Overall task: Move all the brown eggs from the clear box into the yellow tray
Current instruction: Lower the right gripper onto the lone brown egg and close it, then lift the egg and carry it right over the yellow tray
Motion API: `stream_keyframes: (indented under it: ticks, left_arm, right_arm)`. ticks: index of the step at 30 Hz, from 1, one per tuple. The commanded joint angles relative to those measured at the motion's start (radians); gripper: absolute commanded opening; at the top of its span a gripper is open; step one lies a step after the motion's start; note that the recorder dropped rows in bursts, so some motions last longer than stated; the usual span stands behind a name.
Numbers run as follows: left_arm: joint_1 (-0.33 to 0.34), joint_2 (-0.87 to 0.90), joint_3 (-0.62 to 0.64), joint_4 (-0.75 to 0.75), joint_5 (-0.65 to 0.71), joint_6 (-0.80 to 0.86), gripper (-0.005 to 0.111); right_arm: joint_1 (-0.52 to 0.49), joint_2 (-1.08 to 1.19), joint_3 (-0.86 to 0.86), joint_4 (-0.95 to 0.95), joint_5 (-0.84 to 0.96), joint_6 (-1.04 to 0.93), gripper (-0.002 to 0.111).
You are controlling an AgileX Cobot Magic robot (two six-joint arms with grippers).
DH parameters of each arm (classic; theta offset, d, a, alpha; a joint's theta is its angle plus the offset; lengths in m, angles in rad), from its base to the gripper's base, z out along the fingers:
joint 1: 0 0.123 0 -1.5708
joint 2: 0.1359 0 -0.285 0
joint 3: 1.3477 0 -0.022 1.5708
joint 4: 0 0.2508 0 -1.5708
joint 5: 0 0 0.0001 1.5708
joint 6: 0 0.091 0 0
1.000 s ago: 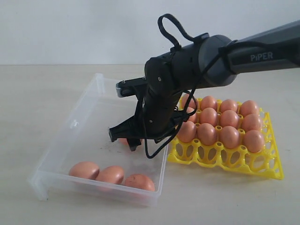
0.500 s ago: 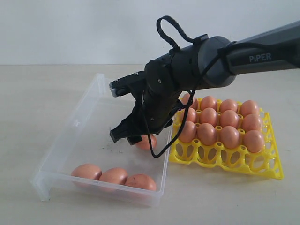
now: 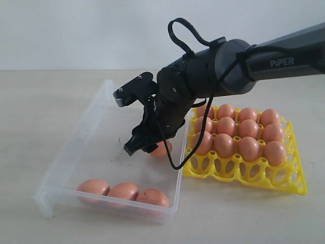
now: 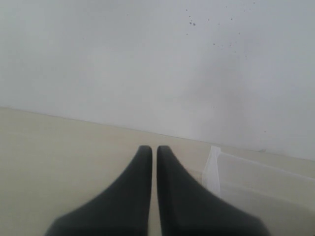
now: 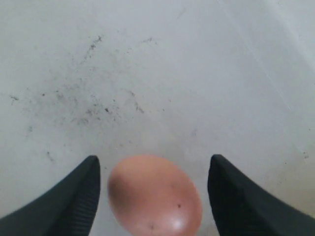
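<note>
A brown egg (image 5: 155, 196) lies on the floor of the clear box (image 3: 76, 137), near the wall that faces the yellow tray (image 3: 284, 185). The right gripper (image 5: 155, 160) hangs over it with its jaws spread wide, one on each side of the egg. The right wrist view shows a gap between egg and jaw on both sides, so nothing is held yet. Dark scuff marks (image 5: 88, 108) speckle the plastic floor beyond the egg.

Three more eggs (image 3: 123, 190) rest side by side against the box's front wall, well apart from the gripper. The tray stands just beside the box on the pale table (image 3: 30, 101). Its three rear rows each hold four eggs (image 3: 249, 128), and the four cups of the front row stand empty, matching the four eggs left in the box.

The left gripper (image 4: 151, 152) has its jaws pressed together on nothing. It looks out over bare table towards a corner of the box.

The step in hand appears to be the pick of this fourth-from-last egg. The next move probably calls for a gentle, centred closing on the egg's sides, since the shell is smooth and could roll or slip. A lift over the box wall towards an empty front cup would follow.
</note>
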Motion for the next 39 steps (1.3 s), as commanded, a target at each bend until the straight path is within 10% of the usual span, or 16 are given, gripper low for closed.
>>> stream_keyframes:
  ticks: [1,39]
  left_arm:
    - [-0.004,0.004,-0.004,0.0,-0.002,-0.001,0.004]
    - [-0.004,0.004,-0.004,0.0,-0.002,-0.001,0.004]
  right_arm:
    - [-0.003,-0.005,-0.004,-0.019,-0.018,0.012,0.056]
    - [-0.003,0.084,-0.004,-0.029,0.024,0.165,0.047]
